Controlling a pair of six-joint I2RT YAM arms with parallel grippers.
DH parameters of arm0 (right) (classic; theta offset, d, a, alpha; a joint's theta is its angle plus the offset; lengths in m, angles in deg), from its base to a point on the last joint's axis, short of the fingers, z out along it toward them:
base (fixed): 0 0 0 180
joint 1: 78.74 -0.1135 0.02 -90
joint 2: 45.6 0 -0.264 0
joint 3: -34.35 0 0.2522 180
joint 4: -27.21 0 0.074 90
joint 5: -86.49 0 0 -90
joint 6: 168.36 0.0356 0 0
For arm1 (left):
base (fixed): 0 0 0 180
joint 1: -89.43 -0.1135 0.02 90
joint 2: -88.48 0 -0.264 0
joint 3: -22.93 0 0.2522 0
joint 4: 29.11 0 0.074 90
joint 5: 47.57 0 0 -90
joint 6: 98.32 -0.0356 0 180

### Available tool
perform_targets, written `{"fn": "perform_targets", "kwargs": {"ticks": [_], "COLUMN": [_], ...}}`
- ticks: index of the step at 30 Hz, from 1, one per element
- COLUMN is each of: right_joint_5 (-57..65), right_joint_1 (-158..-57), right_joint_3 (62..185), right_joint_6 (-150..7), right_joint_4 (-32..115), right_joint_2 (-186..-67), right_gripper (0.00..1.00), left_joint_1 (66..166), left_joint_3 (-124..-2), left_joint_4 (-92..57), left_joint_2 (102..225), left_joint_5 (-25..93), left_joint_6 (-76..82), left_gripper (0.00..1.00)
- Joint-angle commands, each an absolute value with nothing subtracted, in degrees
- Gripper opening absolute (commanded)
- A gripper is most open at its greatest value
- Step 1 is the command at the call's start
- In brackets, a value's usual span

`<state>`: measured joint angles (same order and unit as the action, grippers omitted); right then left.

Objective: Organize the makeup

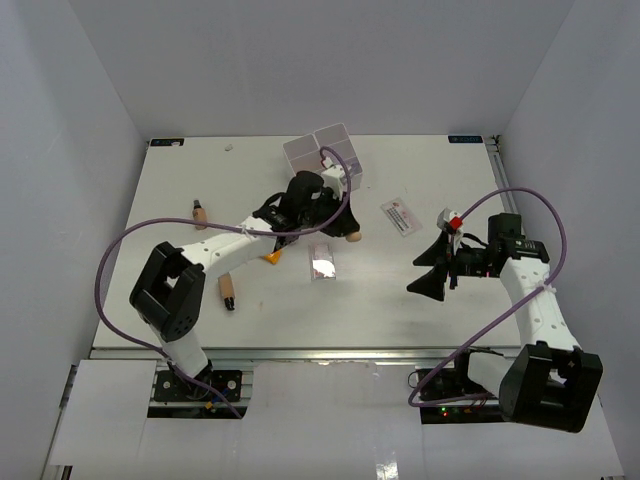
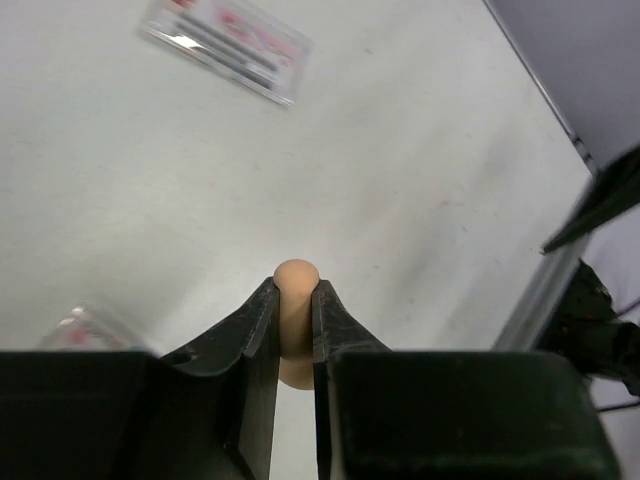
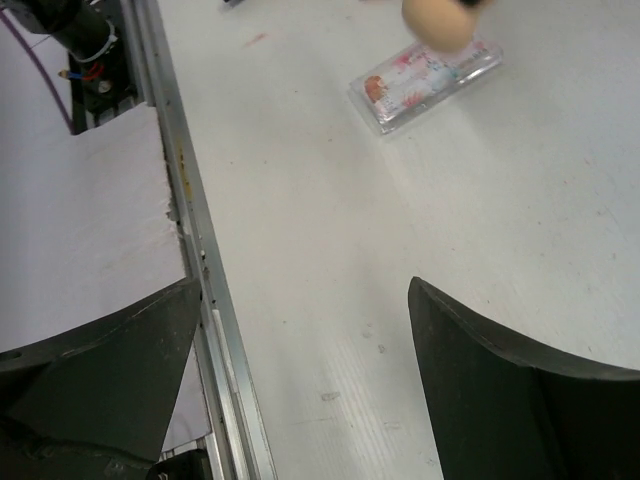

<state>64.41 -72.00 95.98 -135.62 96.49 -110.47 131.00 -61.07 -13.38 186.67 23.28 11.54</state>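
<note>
Your left claw (image 2: 296,300) is pinching the beige egg-shaped foam sponge (image 2: 296,274) around the middle of the white tabletop (image 1: 180,180), just nearer than the white compartment box (image 1: 318,152). Right of it, the flat white-red packet (image 1: 400,217) is lying. Your right claw (image 3: 303,290) is hanging wide open at the right.

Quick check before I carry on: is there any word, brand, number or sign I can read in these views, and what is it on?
No text here can be read.
On the white-red flat packet: red and dark print, too blurred to read.
On the clear pink palette: too small to show any lettering.
On the small blue tags at the far corners of the white table: too small to read.
</note>
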Motion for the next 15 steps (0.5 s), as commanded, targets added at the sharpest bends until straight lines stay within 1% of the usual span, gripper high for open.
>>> {"fn": "perform_targets", "kwargs": {"ticks": [1,5,7,12,15], "right_joint_5": [59.34,56.13,55.28,53.67,53.17], "right_joint_1": [-71.86,-71.80,-71.87,-71.71,-71.69], "right_joint_3": [93.15,91.72,91.69,91.64,91.51], "right_joint_6": [-123.04,-119.28,-118.24,-117.14,-116.67], "right_joint_4": [83.43,79.42,78.75,77.59,77.20], "right_joint_2": [-105.15,-102.78,-102.55,-102.61,-102.73], "right_gripper": [0.90,0.90,0.90,0.90,0.90], "left_joint_1": [126.72,124.94,123.74,121.35,120.09], "left_joint_3": [-68.97,-76.68,-81.97,-89.61,-94.33], "left_joint_4": [-6.66,-4.31,-4.10,-5.75,-5.99], "left_joint_2": [184.75,189.34,192.07,200.06,204.83], "left_joint_5": [34.73,44.53,46.81,54.66,56.51], "left_joint_6": [2.62,-4.96,-7.00,-12.88,-14.17], "left_gripper": [0.02,0.03,0.03,0.03,0.03]}}
